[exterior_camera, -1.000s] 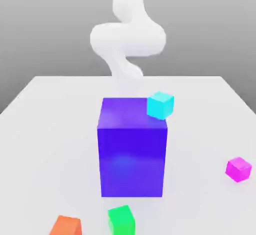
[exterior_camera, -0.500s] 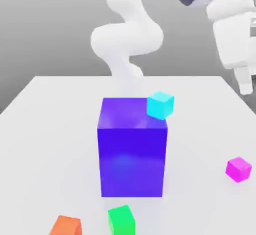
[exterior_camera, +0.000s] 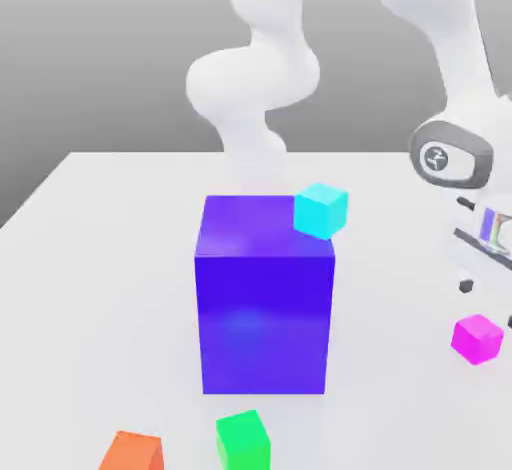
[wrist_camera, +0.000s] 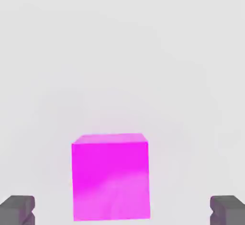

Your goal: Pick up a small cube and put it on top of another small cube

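Table (exterior_camera: 100, 258): a pale grey-white surface under everything; in the hand view it is the plain light ground around the pink cube.
Arm (exterior_camera: 255, 78): white, rising behind the big block, arching over to the exterior view's right and coming down near that edge of the table.
Big block (exterior_camera: 264, 303): blue-violet, tall, standing upright near the middle of the table, by far the largest coloured thing.
Cyan cube (exterior_camera: 321, 209): perched at the block's far top corner on the exterior view's right, well apart from the pink cube.
Green cube (exterior_camera: 243, 440): on the table just in front of the block.
Orange cube (exterior_camera: 130, 452): on the table towards the exterior view's left of the green one, cut by the lower edge.
Small cube (exterior_camera: 476, 338): bright magenta-pink, plain glossy faces with a soft paler sheen, far smaller than the block; it sits flat on the table at the exterior view's right, alone, well clear of the block. In the hand view (wrist_camera: 111, 176) it faces the camera squarely.
Gripper (wrist_camera: 122, 210): released, its two dark fingertips (wrist_camera: 18, 209) standing wide apart on either side of the small cube with table showing between each tip and the cube; it holds nothing and touches nothing. In the exterior view the hand hangs just above the small cube.
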